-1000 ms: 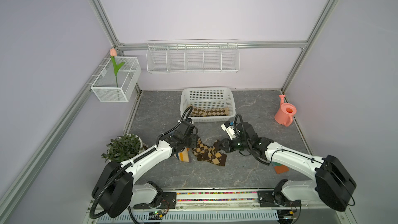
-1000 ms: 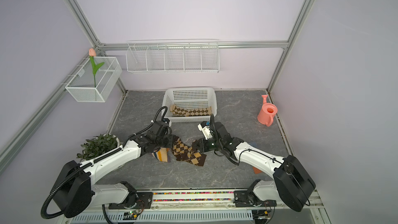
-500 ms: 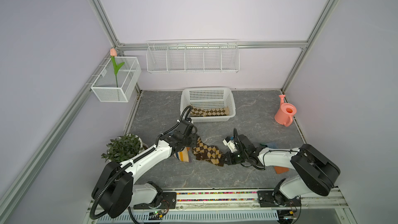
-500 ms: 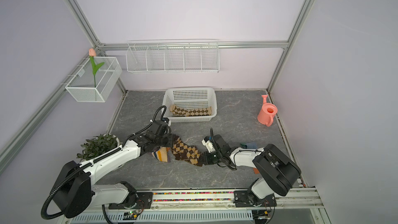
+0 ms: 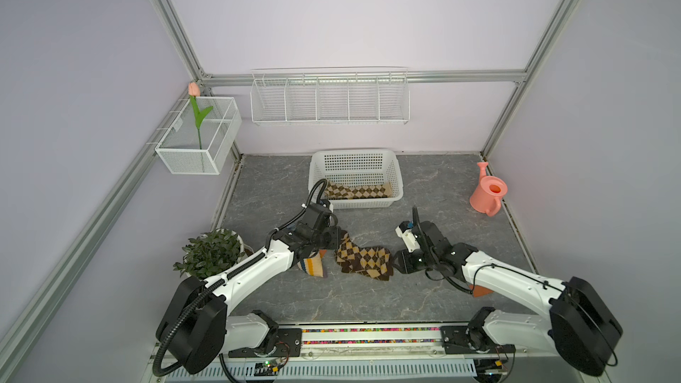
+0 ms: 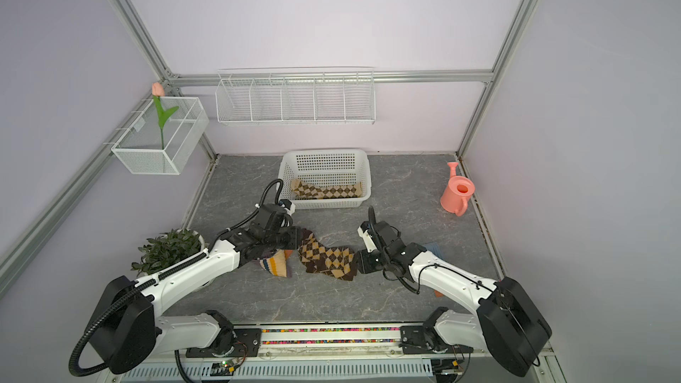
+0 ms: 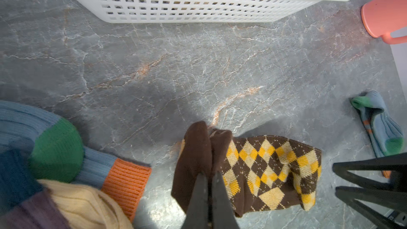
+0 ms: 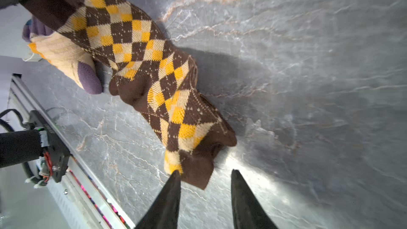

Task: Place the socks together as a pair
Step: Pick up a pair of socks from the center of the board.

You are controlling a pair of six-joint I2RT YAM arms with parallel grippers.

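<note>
Two arms reach over one grey marbled table [image 5: 368, 300]. One potted plant [image 5: 210, 254] stands far left, one white basket [image 5: 355, 158] at the back and one pink watering can [image 5: 488, 197] far right. The socks in sight are two dark argyle, two blue-grey and at least one cream striped. There are also tan argyle socks [image 5: 357, 191] in the basket, whose number I cannot tell.

The dark argyle socks [image 5: 365, 261] are dark brown with yellow and cream diamonds, plain brown at toe and cuff. They lie one on the other across the middle of the table, between the grippers.

The left gripper [image 7: 210, 174] is clamped tight on their two brown toes. Beside it sits a heap holding the cream striped sock [image 5: 313, 267], purple at the toe, and a blue-grey sock [image 7: 55, 148] with a green patch and orange cuff.

At the cuff end the right gripper [image 8: 204, 171] stands partly open and grips nothing. A brown cuff corner lies just beyond its tips, and neither tip touches it.

The second blue-grey sock [image 7: 378, 126] lies crumpled past the right gripper, apart from the others.
</note>
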